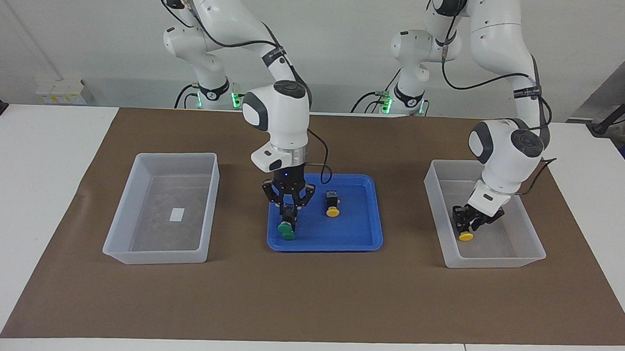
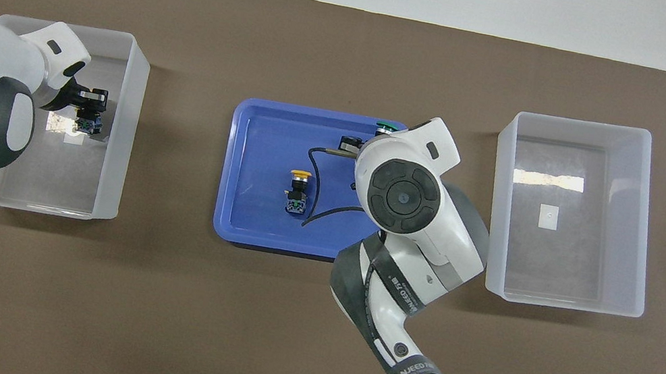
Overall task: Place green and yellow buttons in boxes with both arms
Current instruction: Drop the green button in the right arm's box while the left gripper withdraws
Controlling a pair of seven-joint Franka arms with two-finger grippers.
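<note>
My right gripper is above the blue tray, its fingers closed around the black body of a green button. In the overhead view my wrist hides all but the green cap's edge. A yellow button lies in the tray below and also shows in the overhead view. My left gripper is low inside the box at the left arm's end, letting go of a second yellow button, seen from above too. Another green button shows in the tray.
The other box at the right arm's end holds only a white label. Both boxes and the tray stand on a brown mat over the white table. The right arm's cable loops over the tray.
</note>
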